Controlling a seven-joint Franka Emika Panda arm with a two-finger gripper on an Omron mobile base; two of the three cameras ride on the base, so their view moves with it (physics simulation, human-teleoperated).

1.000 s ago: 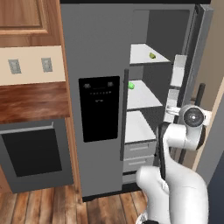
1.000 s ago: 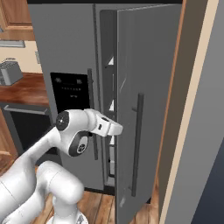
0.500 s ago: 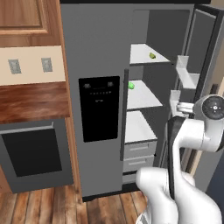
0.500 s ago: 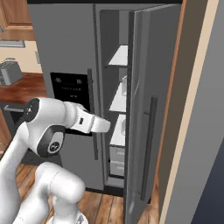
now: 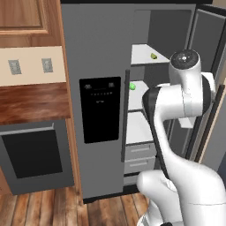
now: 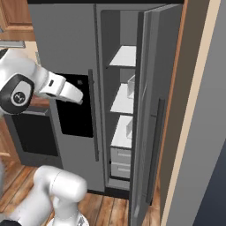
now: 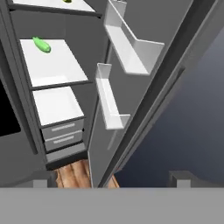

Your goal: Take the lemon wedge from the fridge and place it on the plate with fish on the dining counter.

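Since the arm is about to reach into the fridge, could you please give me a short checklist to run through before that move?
1. Fridge right door swung open: ok.
2. Lemon wedge located, on the top shelf: ok.
3. Not mistaken for the brighter green fruit on the shelf below: ok.
4. End effector open and holding nothing: ok.
5. End effector aimed at the lemon wedge: not ok; the hand view looks at the lower shelves and door bins.
6. Free path past the door bins to the top shelf: cannot tell.
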